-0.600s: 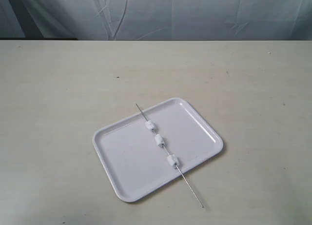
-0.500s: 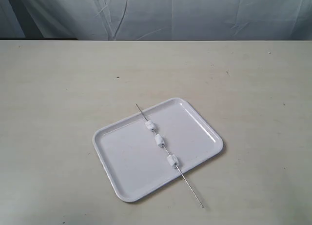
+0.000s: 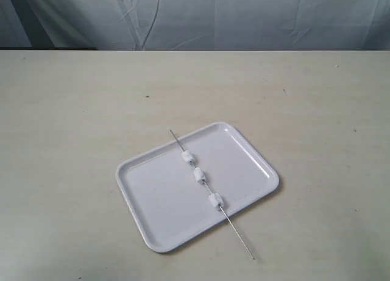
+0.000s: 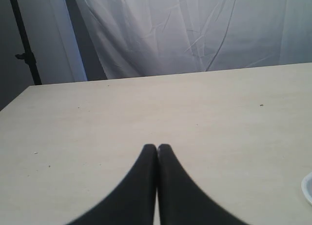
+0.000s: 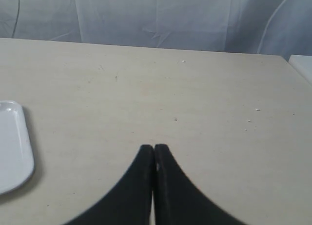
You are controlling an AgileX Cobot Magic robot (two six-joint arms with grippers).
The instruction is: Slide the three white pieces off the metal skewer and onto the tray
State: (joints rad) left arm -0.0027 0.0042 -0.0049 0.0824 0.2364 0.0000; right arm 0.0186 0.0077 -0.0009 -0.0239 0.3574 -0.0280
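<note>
A white tray lies slantwise on the table in the exterior view. Across it rests the metal skewer, its far tip past the back rim and its near end on the table beyond the front rim. Three white pieces are threaded on it: one, a second, a third. Neither arm shows in the exterior view. My left gripper is shut with nothing in it, over bare table, with a sliver of the tray at the frame edge. My right gripper is shut and empty, the tray off to one side.
The table is a pale beige surface with small dark specks. A crumpled white backdrop hangs behind its far edge. A dark stand rises beside the backdrop in the left wrist view.
</note>
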